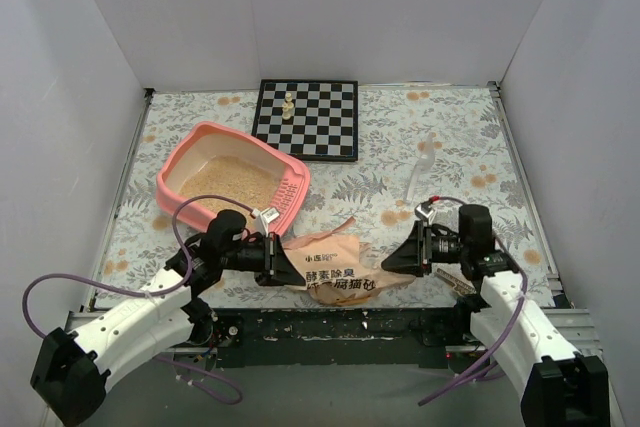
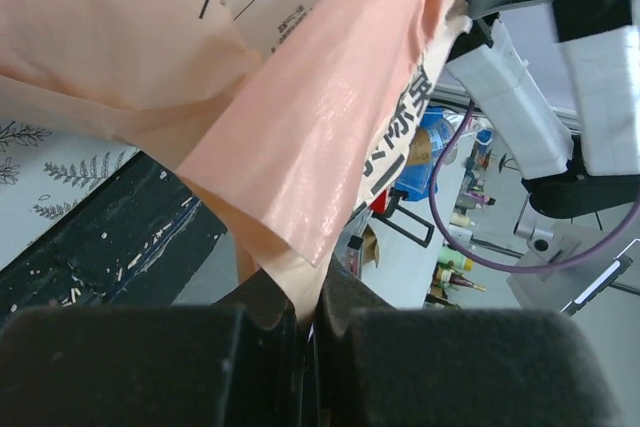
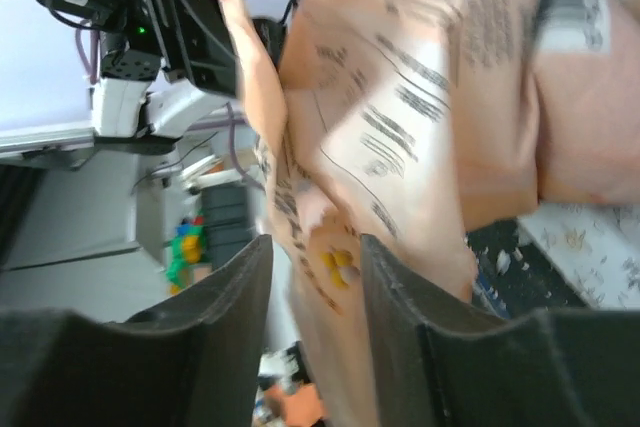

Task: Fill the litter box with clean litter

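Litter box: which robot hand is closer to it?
Left. The left gripper is just in front of the litter box, gripping the bag; the right gripper is at the bag's right end.

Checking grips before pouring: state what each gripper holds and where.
Left gripper pinches the litter bag by its left end. Bag lies between the right gripper's fingers; grip unclear.

White arm links (image 1: 130,325), black joints, black jaws, purple cables (image 1: 70,278)
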Robot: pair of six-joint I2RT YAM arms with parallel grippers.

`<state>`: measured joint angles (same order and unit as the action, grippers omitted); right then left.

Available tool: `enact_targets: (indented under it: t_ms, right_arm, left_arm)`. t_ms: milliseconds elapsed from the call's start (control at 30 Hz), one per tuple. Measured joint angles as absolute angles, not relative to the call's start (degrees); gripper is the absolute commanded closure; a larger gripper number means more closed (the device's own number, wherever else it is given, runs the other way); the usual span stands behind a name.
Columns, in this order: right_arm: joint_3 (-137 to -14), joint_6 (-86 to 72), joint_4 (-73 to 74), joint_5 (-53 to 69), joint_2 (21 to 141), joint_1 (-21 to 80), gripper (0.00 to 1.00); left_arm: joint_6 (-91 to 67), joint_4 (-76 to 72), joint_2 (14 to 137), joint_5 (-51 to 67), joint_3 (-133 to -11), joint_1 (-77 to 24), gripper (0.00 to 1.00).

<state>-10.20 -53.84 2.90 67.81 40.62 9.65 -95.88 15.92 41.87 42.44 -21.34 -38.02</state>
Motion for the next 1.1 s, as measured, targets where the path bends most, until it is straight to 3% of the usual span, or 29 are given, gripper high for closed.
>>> enact_targets:
  t_ms: [200,400,833,1100]
  right_arm:
    - [-34.4,-30.6,25.2,57.9,45.0,10.5,0.37]
    - [-53.5,-12.8,37.1,46.3,50.0,21.5,0.33]
    - [-55.6,2.9,35.8,29.8,52.6,54.4,0.32]
    - [-51.5,7.8,32.9,21.9,56.2,59.8,0.3]
  left_arm:
    - [-95.8,15.4,44.9,44.3,-21.5,-37.6,1.0]
    - [-94.9,17.2,46.1,44.6,-24.1,-37.2,1.0]
    - [-92.1,23.7,47.4,43.9,-28.1,-36.1,1.0]
    - [-90.8,25.5,48.6,44.0,-29.0,-35.2,1.0]
